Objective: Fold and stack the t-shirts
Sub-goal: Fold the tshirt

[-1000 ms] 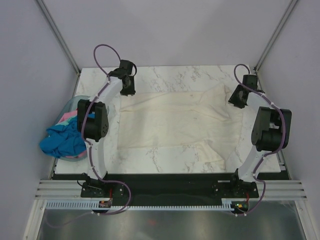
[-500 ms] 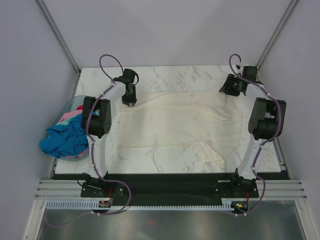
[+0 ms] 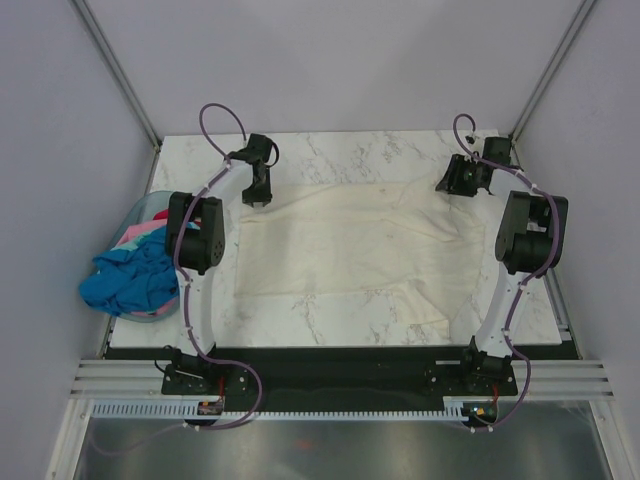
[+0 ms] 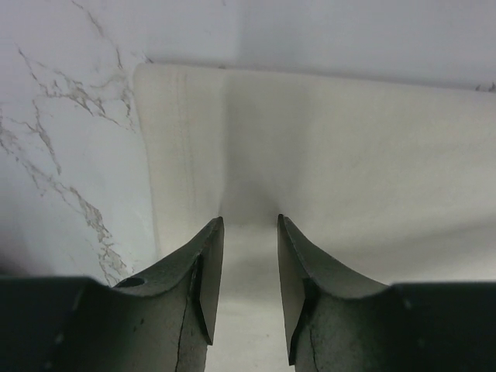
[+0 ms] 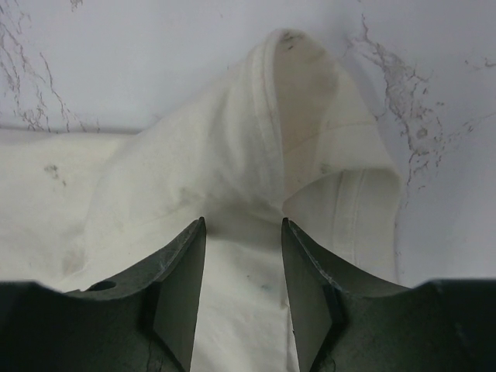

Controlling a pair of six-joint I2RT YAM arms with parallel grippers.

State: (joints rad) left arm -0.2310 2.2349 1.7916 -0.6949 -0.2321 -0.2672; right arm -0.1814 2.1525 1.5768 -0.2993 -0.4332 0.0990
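A cream-white t-shirt [image 3: 350, 245] lies spread flat on the marble table [image 3: 330, 150]. My left gripper [image 3: 258, 193] is over the shirt's far left corner. In the left wrist view the left gripper [image 4: 249, 232] is open, with the flat hemmed cloth [image 4: 349, 155] lying between and below the jaws. My right gripper [image 3: 452, 182] is over the far right corner. In the right wrist view the right gripper [image 5: 243, 232] is open above a bunched, folded-over sleeve [image 5: 302, 101]. Blue [image 3: 125, 280] and pink [image 3: 135, 235] shirts sit at the left.
A pale blue plastic basket [image 3: 150, 205] holds the coloured shirts at the table's left edge, with blue cloth spilling over its side. Grey walls close in the table on the left, far and right sides. Bare marble [image 4: 62, 155] shows beyond the shirt's far edge.
The right gripper has swung farther and leftward onto the shirt's far right corner. The left gripper has shifted slightly at the far left corner. The shirt's far right peak is still bunched.
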